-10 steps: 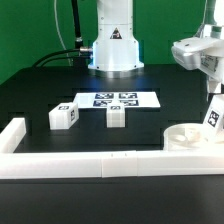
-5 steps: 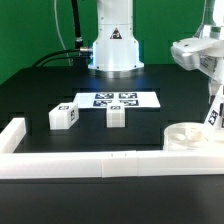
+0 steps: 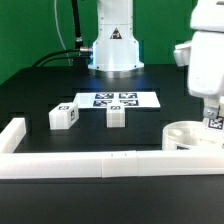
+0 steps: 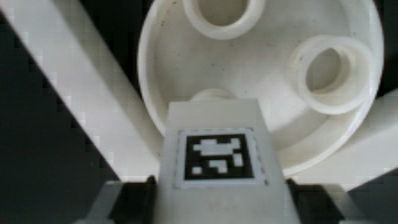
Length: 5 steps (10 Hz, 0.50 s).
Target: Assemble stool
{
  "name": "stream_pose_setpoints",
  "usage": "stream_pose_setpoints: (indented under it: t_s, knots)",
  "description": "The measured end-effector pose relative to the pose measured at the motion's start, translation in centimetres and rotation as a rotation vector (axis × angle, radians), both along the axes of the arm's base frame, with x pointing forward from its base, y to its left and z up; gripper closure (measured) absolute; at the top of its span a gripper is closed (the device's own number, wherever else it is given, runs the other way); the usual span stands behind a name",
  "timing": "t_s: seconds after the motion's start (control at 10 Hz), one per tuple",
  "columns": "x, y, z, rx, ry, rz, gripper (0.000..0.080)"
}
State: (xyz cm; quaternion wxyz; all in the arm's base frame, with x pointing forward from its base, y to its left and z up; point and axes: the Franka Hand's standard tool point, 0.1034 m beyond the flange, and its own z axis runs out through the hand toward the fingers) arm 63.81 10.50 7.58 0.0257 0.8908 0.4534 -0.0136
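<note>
1. Gripping one stool leg (image 4: pixel 217 150), the gripper (image 4: pixel 217 197) has its two fingers (image 4: pixel 125 202) closed against opposite sides of the leg; the gap between them is only as wide as the leg; a square black-and-white tag on the leg faces the wrist camera.
2. The stool leg hangs upright above the seat (image 3: pixel 186 136), at the seat's rim on the exterior view's right; whether its lower end touches the seat cannot be told.
3. The seat is a thick round white disc lying flat on the black table (image 3: pixel 40 95); the wrist view shows two round socket holes (image 4: pixel 331 70) in its upper face, both beyond the gripped leg.
4. Two loose legs lie on the table to the exterior view's left of the seat, well apart from it; the nearer loose leg (image 3: pixel 116 116) lies between the seat and the farther loose leg (image 3: pixel 63 116); each carries a tag on top.
5. The marker board (image 3: pixel 116 100) lies flat to the exterior view's left of the seat, farther from the camera than the seat.
6. The rail (image 3: pixel 100 163) runs just beside the seat on the camera side.
7. The robot base (image 3: pixel 112 45) stands well behind the seat, toward the exterior view's left.
</note>
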Motion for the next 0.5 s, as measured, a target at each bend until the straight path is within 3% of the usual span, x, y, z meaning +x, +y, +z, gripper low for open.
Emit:
stream_pose_setpoints:
  t_s: [0.5]
  knots:
    - [0.04,-0.25,-0.04,0.018,-0.019,-0.447,0.0461]
